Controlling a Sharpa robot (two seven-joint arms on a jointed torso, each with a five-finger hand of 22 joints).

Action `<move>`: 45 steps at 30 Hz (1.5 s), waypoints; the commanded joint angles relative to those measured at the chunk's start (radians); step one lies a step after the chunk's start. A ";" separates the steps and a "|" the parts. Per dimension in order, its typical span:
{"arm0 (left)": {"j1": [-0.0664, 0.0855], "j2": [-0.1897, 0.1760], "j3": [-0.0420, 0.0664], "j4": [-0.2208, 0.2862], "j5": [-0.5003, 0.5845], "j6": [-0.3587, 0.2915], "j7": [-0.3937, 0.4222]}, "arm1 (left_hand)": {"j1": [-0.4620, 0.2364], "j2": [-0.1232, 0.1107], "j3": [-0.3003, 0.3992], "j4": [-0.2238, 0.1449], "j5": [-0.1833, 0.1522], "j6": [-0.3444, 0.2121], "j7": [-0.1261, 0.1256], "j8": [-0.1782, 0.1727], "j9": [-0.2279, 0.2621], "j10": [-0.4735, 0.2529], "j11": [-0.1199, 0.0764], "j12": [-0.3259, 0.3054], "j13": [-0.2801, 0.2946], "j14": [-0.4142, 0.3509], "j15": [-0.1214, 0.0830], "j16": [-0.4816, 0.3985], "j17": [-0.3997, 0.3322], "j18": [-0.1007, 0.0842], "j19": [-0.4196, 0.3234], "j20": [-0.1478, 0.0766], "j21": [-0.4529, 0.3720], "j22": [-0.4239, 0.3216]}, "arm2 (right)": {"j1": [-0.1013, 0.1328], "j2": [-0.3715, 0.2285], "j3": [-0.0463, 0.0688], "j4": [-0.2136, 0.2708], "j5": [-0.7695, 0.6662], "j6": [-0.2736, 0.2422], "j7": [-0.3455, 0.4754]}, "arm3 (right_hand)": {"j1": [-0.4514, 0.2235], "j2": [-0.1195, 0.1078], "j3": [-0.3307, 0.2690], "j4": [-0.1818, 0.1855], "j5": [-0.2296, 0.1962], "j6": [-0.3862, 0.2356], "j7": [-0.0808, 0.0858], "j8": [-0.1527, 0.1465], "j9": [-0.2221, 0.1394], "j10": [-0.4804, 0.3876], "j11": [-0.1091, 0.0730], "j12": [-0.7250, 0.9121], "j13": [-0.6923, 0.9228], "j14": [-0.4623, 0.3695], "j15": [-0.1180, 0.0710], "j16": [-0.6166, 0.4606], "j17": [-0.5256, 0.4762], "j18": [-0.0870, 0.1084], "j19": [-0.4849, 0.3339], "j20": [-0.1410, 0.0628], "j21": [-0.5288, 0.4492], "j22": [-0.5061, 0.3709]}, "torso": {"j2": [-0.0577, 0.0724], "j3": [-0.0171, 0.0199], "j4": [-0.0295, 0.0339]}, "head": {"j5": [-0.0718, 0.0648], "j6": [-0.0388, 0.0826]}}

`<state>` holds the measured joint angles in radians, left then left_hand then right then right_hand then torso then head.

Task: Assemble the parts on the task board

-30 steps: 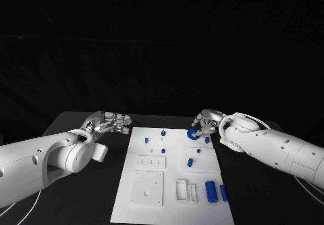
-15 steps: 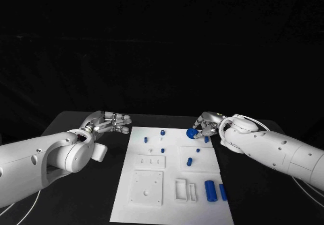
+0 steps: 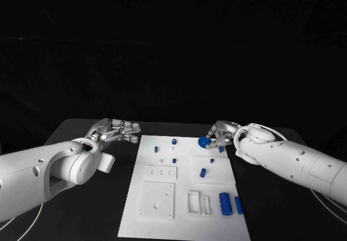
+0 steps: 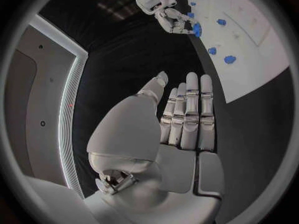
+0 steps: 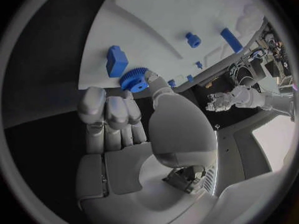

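Note:
The white task board [image 3: 159, 201] lies in the middle of the black table. My right hand [image 3: 221, 134] hovers at the board's far right corner and pinches a blue gear [image 3: 204, 142] between thumb and fingers; the gear [image 5: 134, 79] hangs just over the board, beside a blue block [image 5: 116, 59]. My left hand [image 3: 119, 130] floats left of the board's far left corner, holding nothing, its fingers [image 4: 189, 109] straight and side by side. Small blue pegs [image 3: 174, 142] stand near the far end, and two blue cylinders [image 3: 225, 205] lie at the near right.
Several white recessed fixtures [image 3: 158, 201] fill the board's near half, with a slotted one [image 3: 199, 203] beside the cylinders. Black table [image 3: 108, 201] runs along both sides of the board. The left wrist view shows the right hand [image 4: 167, 14] with the gear [image 4: 197, 30].
My right hand has kept the blue gear in about the same place. The left hand has stayed where it was.

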<state>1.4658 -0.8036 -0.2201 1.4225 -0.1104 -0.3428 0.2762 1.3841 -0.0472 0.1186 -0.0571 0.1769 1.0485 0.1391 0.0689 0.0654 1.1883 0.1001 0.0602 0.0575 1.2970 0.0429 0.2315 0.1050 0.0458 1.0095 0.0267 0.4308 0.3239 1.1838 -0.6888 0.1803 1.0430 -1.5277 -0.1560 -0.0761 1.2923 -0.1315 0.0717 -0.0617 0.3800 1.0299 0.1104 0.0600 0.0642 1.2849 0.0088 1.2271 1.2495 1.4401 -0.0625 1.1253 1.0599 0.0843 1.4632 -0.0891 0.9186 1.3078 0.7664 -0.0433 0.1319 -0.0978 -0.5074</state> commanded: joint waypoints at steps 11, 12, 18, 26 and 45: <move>0.002 0.002 0.001 0.003 -0.006 0.013 0.007 | -0.005 0.005 0.001 -0.003 0.000 -0.004 -0.003 -0.003 0.000 0.000 -0.002 -0.002 0.001 0.005 0.002 -0.002 0.000 0.012 -0.004 0.000 0.005 0.001 | -0.002 0.004 0.000 -0.002 0.018 0.018 -0.005 | -0.057 -0.021 -0.055 0.082 0.074 -0.011 0.000 0.003 0.001 0.012 0.001 0.007 0.005 0.010 0.000 0.017 0.018 0.011 0.052 0.007 0.021 0.115 | 0.000 -0.0005 -0.0012 | 0.003 -0.004; 0.002 0.002 0.001 0.003 -0.006 0.013 0.007 | -0.005 0.005 0.001 -0.003 0.000 -0.004 -0.003 -0.003 0.000 0.000 -0.002 -0.002 0.001 0.005 0.002 -0.002 0.000 0.012 -0.004 0.000 0.005 0.001 | -0.002 0.003 0.000 -0.002 0.019 0.017 -0.005 | -0.060 -0.023 -0.058 0.085 0.079 -0.012 0.000 0.003 0.001 0.012 0.002 0.008 0.005 0.011 0.000 0.019 0.019 0.011 0.052 0.007 0.023 0.115 | 0.000 -0.0004 -0.0005 | 0.003 -0.005; 0.002 0.002 0.001 0.002 -0.006 0.013 0.006 | -0.004 0.004 0.001 -0.003 0.000 -0.005 -0.003 -0.004 0.000 -0.002 -0.001 -0.002 0.001 0.005 0.002 -0.002 0.000 0.012 -0.005 0.000 0.005 0.002 | -0.002 0.003 0.000 0.003 0.028 0.011 -0.005 | -0.060 -0.027 -0.082 0.108 0.091 -0.013 0.000 0.003 0.001 0.014 0.002 0.010 0.008 0.011 0.001 0.021 0.024 0.012 0.051 0.007 0.028 0.115 | -0.002 0.0007 -0.0002 | 0.004 -0.005; 0.002 0.001 0.001 0.002 -0.006 0.013 0.006 | -0.004 0.004 0.001 -0.003 0.000 -0.005 -0.003 -0.004 0.000 -0.002 -0.001 -0.002 0.001 0.005 0.002 -0.002 0.000 0.012 -0.005 0.000 0.005 0.002 | -0.002 0.005 0.000 0.006 0.035 -0.010 -0.010 | -0.063 -0.026 -0.095 0.138 0.090 0.001 -0.003 0.004 0.001 0.022 0.000 0.019 0.017 0.012 0.000 0.027 0.030 0.012 0.052 0.007 0.037 0.117 | -0.001 0.0003 -0.0005 | 0.005 -0.006; 0.002 0.003 0.001 -0.002 -0.006 0.015 0.005 | -0.005 0.005 0.001 -0.002 0.001 -0.003 -0.003 -0.003 0.000 -0.003 -0.001 -0.002 0.001 0.006 0.002 -0.002 0.000 0.012 -0.005 0.000 0.005 0.002 | -0.002 0.024 -0.001 0.012 -0.102 -0.082 -0.104 | -0.066 -0.038 0.068 0.115 -0.087 0.107 -0.032 0.003 0.002 0.044 -0.021 0.032 0.035 0.014 -0.015 0.035 0.038 -0.003 0.052 -0.009 0.058 0.120 | 0.001 0.0014 -0.0006 | 0.007 -0.005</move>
<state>1.4658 -0.8024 -0.2201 1.4199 -0.1130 -0.3417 0.2753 1.3841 -0.0473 0.1186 -0.0571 0.1770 1.0485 0.1392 0.0689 0.0654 1.1883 0.1001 0.0602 0.0574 1.2970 0.0429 0.2315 0.1051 0.0458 1.0095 0.0267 0.4308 0.3244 1.1823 -0.6674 0.1798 1.0530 -1.5687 -0.2151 -0.1451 1.2289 -0.1662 0.1387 0.0538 0.2943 1.1299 0.0755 0.0600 0.0655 1.3246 -0.0091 1.2542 1.2843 1.4544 -0.0696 1.1537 1.0969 0.0833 1.4669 -0.0931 0.9716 1.3075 0.7662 -0.0428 0.1311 -0.0907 -0.5122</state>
